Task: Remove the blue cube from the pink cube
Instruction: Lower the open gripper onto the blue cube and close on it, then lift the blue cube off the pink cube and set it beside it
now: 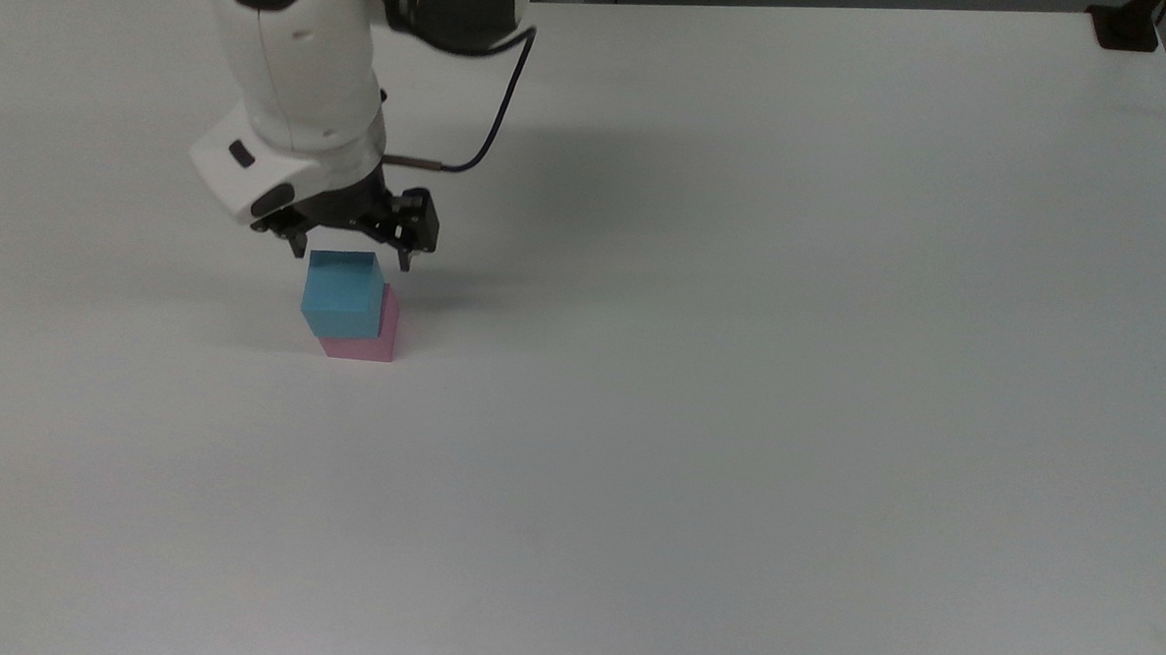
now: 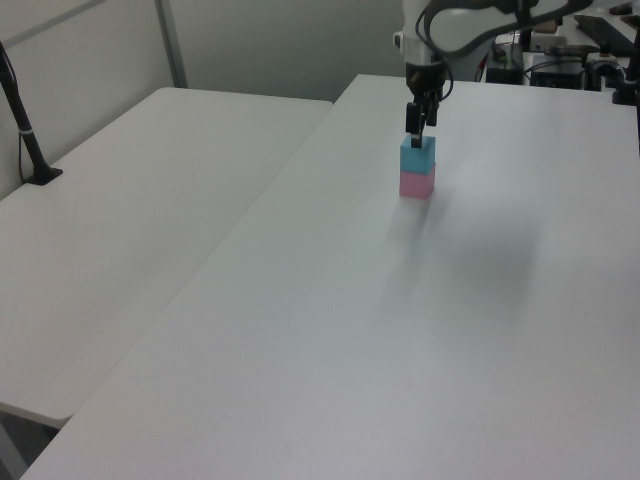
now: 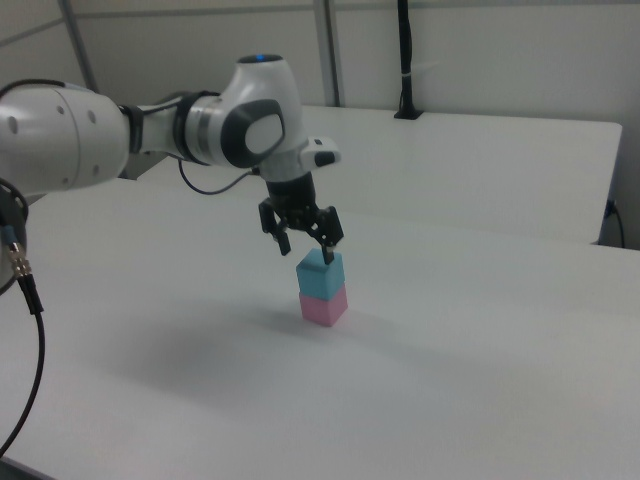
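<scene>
The blue cube (image 1: 342, 292) (image 2: 417, 156) (image 3: 321, 274) sits stacked on the pink cube (image 1: 366, 343) (image 2: 416, 185) (image 3: 324, 306) on the white table (image 1: 738, 374). The stack is slightly offset in the top view, so a strip of pink shows at the blue cube's right and bottom. My gripper (image 1: 352, 254) (image 2: 417, 130) (image 3: 306, 250) hangs open just above the blue cube's top, pointing down, one fingertip (image 1: 299, 250) at each side of its far edge. Nothing is between the fingers.
A second white table (image 2: 130, 220) adjoins at the left view's left, with a black pole (image 2: 25, 130) standing on it. A black clamp base (image 1: 1128, 26) sits at the top view's upper right corner. A black cable (image 1: 494, 117) hangs from the arm.
</scene>
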Motion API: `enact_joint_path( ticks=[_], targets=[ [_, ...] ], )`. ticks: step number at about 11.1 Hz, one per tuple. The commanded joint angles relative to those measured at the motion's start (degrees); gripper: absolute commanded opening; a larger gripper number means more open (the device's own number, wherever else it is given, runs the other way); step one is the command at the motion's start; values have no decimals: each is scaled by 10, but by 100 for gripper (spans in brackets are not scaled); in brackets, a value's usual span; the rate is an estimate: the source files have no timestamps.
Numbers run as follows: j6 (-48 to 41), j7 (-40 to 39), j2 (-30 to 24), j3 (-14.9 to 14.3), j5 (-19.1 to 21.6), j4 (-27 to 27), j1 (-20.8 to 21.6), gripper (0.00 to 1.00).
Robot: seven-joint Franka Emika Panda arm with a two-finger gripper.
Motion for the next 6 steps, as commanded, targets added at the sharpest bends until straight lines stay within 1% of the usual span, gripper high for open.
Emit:
enact_joint_path(
  ticks=[1, 2, 3, 4, 5, 6],
  targets=[
    [41, -7, 25, -4, -13, 0, -9, 100],
    [47, -7, 32, -4, -22, -1, -8, 100],
    [48, -6, 34, -4, -24, -4, -6, 84],
    [48, -6, 34, -3, -24, -10, -4, 55],
    [46, -6, 33, -2, -24, -10, -3, 36],
    [41, -6, 29, 1, -23, -10, -2, 26]
  ],
)
